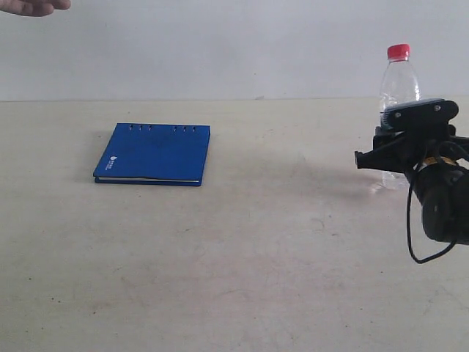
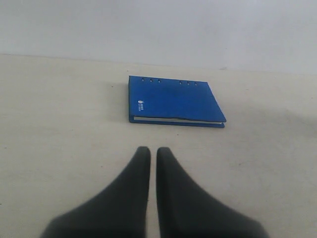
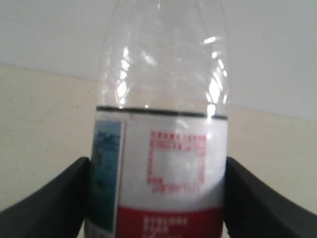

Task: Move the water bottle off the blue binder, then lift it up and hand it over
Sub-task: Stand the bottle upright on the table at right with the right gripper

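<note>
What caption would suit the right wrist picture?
Black jaws flank the labelled water bottle, beige table behind.

In the exterior view the water bottle is largely hidden behind the right hand. Only its top and a sliver of its base are seen. The arm behind the hand is cut off by the picture's edge. In the right wrist view the bottle's top and base are cropped away. The print on the label between the fingers is blurred beyond reading, and whether they press the bottle cannot be told. The left hand is blurred and cropped at its root. Beyond its tips, the logo on the blue binder is too small to be read. A person's hand, well apart from both, is cut off at a corner.
</note>
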Tool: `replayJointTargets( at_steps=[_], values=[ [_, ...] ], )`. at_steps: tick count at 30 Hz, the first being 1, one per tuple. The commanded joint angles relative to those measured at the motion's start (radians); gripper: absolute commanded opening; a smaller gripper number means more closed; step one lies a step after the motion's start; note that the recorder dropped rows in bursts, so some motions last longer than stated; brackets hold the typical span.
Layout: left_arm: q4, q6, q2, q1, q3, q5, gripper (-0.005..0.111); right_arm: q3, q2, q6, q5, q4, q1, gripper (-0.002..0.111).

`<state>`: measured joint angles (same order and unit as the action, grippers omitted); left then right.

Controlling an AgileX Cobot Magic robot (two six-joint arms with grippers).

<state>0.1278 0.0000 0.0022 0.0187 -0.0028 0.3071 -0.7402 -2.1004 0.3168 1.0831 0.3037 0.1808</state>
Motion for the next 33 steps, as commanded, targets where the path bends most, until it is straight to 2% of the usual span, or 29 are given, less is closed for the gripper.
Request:
replayJointTargets(
  at_steps=[1, 5, 6, 11, 12, 19, 25, 33],
  values=[
    [0.008, 0.000, -0.002, 0.002, 0.003, -0.015, 0.004, 0.000, -0.002, 0.015, -0.081, -0.002, -0.007, 0.066],
    [0.008, 0.000, -0.002, 0.002, 0.003, -0.015, 0.004, 0.000, -0.002, -0.001, -0.081, -0.002, -0.007, 0.062],
    [0.008, 0.000, -0.002, 0.002, 0.003, -0.015, 0.004, 0.000, -0.002, -0.015, -0.084, 0.004, -0.007, 0.054],
    [0.008, 0.000, -0.002, 0.002, 0.003, -0.015, 0.004, 0.000, -0.002, -0.058, -0.085, 0.013, -0.008, 0.003],
    [0.008, 0.000, -0.002, 0.002, 0.003, -0.015, 0.004, 0.000, -0.002, -0.078, -0.085, 0.013, -0.008, 0.000],
    [0.008, 0.000, -0.002, 0.002, 0.003, -0.015, 0.004, 0.000, 0.002, -0.106, -0.032, 0.013, -0.008, 0.000],
    [0.008, 0.000, -0.002, 0.002, 0.003, -0.015, 0.004, 0.000, 0.115, -0.079, 0.058, -0.037, -0.006, 0.000],
    [0.008, 0.000, -0.002, 0.002, 0.003, -0.015, 0.004, -0.004, 0.242, -0.066, -0.060, -0.043, -0.009, 0.000]
  ],
)
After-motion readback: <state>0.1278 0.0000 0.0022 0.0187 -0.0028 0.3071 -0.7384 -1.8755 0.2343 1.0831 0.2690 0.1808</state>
